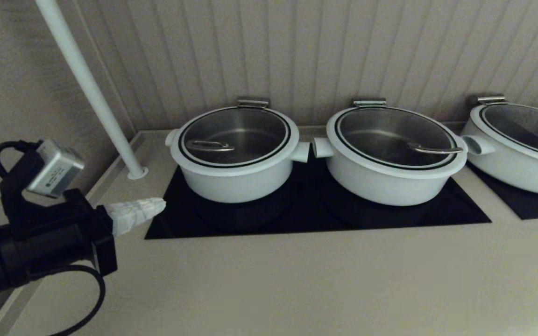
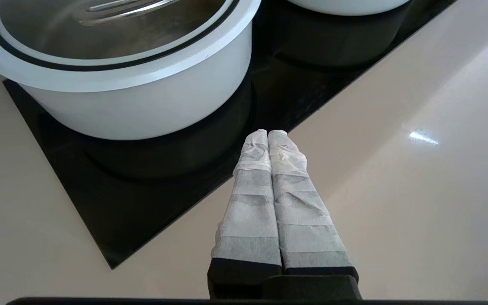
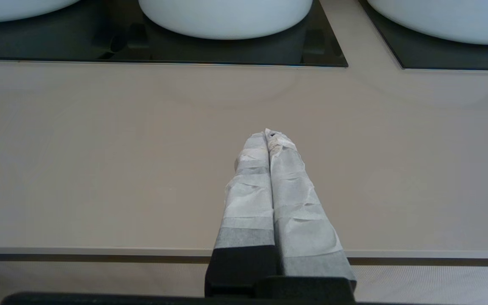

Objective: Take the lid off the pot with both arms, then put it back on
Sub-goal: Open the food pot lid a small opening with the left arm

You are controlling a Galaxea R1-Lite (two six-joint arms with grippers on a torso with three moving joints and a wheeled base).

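Beside the lidded pot (image 1: 236, 179), left tool (image 1: 157, 205) closed; right tool (image 3: 271, 135) closed, outside head view.

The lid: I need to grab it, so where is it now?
In the head view the lid sits closed on the pot, leftmost of three, on the black cooktop beside the white pole.

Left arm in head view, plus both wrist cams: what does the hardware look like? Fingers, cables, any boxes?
The left arm is black, with a looping black cable and a small silver-grey box mounted on top. The left gripper has two long tapered fingers wrapped in wrinkled white tape over black bases. The right gripper looks the same: white-taped fingers, black base. The right arm itself is out of view.
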